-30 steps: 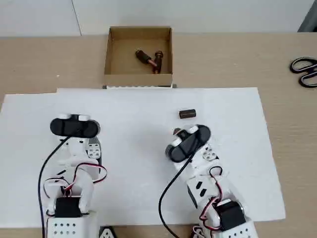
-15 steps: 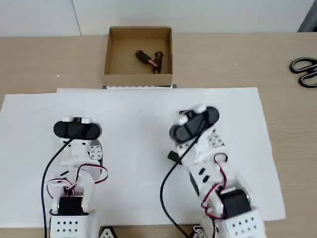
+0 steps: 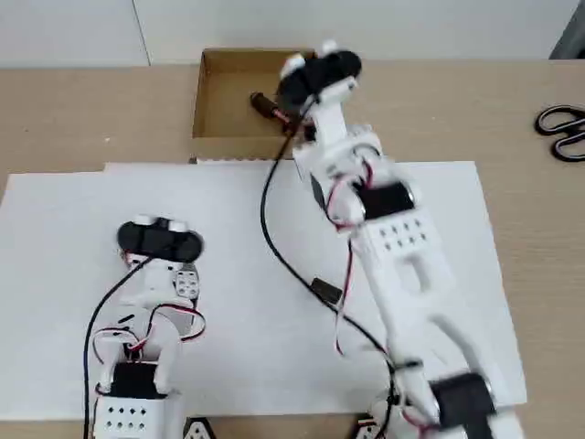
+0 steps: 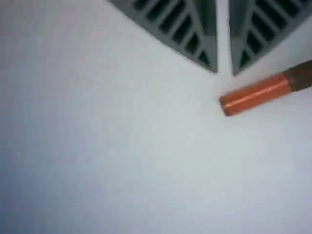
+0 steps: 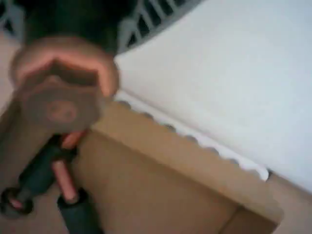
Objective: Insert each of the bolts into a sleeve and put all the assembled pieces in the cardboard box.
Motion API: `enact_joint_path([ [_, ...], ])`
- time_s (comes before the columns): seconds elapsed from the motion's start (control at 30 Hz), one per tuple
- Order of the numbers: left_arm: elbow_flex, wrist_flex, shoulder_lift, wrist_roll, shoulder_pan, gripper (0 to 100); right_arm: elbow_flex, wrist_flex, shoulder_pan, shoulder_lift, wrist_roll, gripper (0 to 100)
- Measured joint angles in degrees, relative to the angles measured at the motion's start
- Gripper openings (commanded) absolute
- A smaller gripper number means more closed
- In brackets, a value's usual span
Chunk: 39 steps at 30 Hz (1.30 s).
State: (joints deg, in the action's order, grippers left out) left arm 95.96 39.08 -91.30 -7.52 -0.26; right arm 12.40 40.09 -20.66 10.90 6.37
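The open brown cardboard box (image 3: 197, 101) sits at the middle of the far edge of the wooden bench (image 3: 73, 110). A large white paper sheet (image 3: 55, 274) covers the near half of the bench, and its far edge reaches the box's near wall.

The right arm stretches from the near right corner across the sheet to the box. The right end effector (image 5: 68, 53) hangs above the box's right side, just inside the near wall. It is closed on a copper-toned bolt with a hexagonal head (image 5: 61, 105); the bolt's far part is lost in dark blur.

On the box floor lie two assembled pieces of dark sleeve and copper bolt (image 5: 44, 180), close together near the right wall.

The left arm stands over the sheet toward the near left corner. The left end effector (image 4: 223, 70) is narrow, with only a thin strip of paper showing between its grey ribbed fingers (image 4: 195, 34), and it holds nothing. A loose copper-shafted bolt with a dark end (image 4: 258, 92) lies flat on the sheet just beside the fingertips.

A pair of black-handled scissors (image 3: 562, 128) rests at the right edge of the bench.
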Motion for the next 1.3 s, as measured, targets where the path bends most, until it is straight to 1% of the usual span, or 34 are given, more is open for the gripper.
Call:
enact_joint_path([
  [0.07, 0.09, 0.00, 0.00, -2.29, 1.49, 1, -7.47, 0.00, 0.00, -7.82, 0.00, 0.3],
  [0.13, 0.26, 0.00, 0.00, -3.78, 1.58, 1, -15.12, 0.00, 0.00, -15.47, 0.00, 0.3],
  [0.33, 0.62, 0.00, 0.00, -4.40, 1.67, 1, -38.68, 0.00, 0.00, -38.07, 0.00, 0.4],
  [0.4, 0.62, 0.00, 0.00, -4.31, -0.09, 1, -46.24, 0.00, 0.00, -44.92, 1.32, 0.4],
  [0.63, 0.62, 0.00, 0.00, -4.48, -0.88, 1, -68.04, 0.00, -0.09, -65.67, 7.65, 1.1],
  [0.7, 0.62, 0.00, 0.00, -4.48, -0.88, 1, -73.23, 0.00, -0.35, -70.15, 9.67, 4.7],
  [0.83, 0.62, 0.00, 0.00, -4.48, -0.88, 1, -81.14, 0.70, -1.41, -75.96, 13.80, 19.8],
  [0.9, 0.62, 0.00, 0.00, -4.48, -0.88, 1, -83.96, 2.73, -2.29, -77.27, 14.68, 23.2],
  [1.17, 0.62, 0.00, 0.00, -4.48, -0.88, 1, -93.27, 10.20, -2.90, -78.15, 15.12, 17.8],
  [1.3, 0.62, 0.00, 0.00, -4.48, -0.88, 1, -100.84, 17.49, -2.90, -78.15, 15.12, 12.1],
])
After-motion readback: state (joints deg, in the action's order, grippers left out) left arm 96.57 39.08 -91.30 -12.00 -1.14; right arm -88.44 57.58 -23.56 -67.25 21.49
